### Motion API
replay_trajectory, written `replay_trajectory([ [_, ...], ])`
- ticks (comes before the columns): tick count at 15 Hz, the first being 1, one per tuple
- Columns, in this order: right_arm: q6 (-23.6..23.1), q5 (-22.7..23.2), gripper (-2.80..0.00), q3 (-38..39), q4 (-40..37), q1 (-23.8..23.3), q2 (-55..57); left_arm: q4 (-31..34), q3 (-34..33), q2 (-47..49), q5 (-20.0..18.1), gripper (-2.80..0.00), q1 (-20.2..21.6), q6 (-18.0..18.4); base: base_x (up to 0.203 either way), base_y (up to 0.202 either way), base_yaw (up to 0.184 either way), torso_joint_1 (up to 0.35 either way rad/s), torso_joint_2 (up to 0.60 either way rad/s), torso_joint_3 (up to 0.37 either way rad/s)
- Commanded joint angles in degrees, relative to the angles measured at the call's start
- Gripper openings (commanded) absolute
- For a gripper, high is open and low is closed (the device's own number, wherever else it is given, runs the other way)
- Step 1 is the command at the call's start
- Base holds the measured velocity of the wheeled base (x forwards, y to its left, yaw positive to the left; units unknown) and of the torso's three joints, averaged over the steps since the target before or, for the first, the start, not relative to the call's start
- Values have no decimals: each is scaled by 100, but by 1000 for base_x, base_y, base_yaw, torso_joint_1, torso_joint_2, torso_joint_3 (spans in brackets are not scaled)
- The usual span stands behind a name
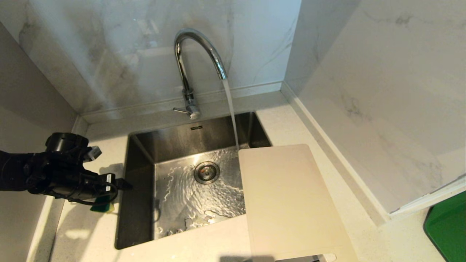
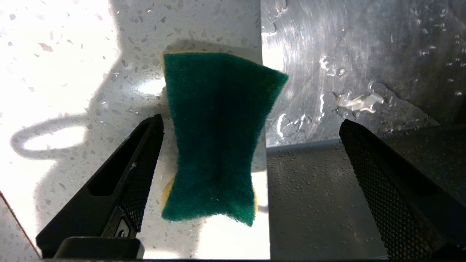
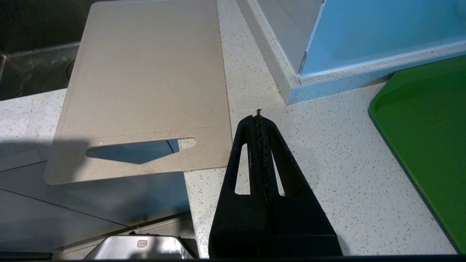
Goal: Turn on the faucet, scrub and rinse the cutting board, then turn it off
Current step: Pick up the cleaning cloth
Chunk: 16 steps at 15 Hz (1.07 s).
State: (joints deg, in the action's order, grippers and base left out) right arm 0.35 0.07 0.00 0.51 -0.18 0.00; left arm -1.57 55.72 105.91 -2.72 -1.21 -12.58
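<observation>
The table (image 1: 284, 120) is pale speckled stone, with the steel sink (image 1: 140, 203) set into it; take the sink as the landmark. Marble-look walls rise behind the sink and to its right.

The board (image 1: 291, 203) lies flat on the table at the sink's right edge, its far left corner reaching over the basin, its slot-handle end overhanging the table's near edge. In the right wrist view the slot is a long cut-out with the cabinet front showing through it.

The faucet (image 1: 196, 54) stands on the table behind the sink, at the middle of its back rim, lever pointing left. Water runs from the spout and lands in the sink's right part, just beside the board's far left corner; the basin floor is awash around the drain (image 1: 206, 172). A small dark mark sits on the sink's back wall below the faucet; its writing cannot be read.

A green tray (image 1: 447, 229) lies well to the right of the sink, past the wall corner.

The left gripper (image 2: 251, 160) hangs over the table at the sink's left rim, fingers spread wide, holding nothing. The sponge (image 2: 218, 138), green over yellow, lies below, between them, on the rim's edge.

The right gripper (image 3: 258, 118) is raised, right of the board's handle end, fingers pressed together, empty. A small red-edged label shows below it, unreadable.
</observation>
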Motion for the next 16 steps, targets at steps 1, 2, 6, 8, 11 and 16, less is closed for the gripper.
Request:
replay_trajectory([
  [1,0,1,-280,0,2,1,-9,-1,0,44,-1,0,-2,-8,0,0,0,0,0,0],
  [2,0,1,-280,0,2,1,-9,-1,-9,53,5,0,-10,-8,0,0,0,0,0,0],
  [6,0,1,-280,0,2,1,-9,-10,-18,132,193,-280,-19,-34,0,0,0,0,0,0],
  [8,0,1,-280,0,2,1,-1,-10,-53,90,202,-280,-19,-34,0,0,0,0,0,0],
  [11,0,1,-280,0,-6,1,0,-154,-94,97,274,-280,-10,-26,0,0,0,0,0,0],
  [16,0,1,-280,0,1,1,0,-247,-123,63,298,-280,-28,-8,0,0,0,0,0,0],
])
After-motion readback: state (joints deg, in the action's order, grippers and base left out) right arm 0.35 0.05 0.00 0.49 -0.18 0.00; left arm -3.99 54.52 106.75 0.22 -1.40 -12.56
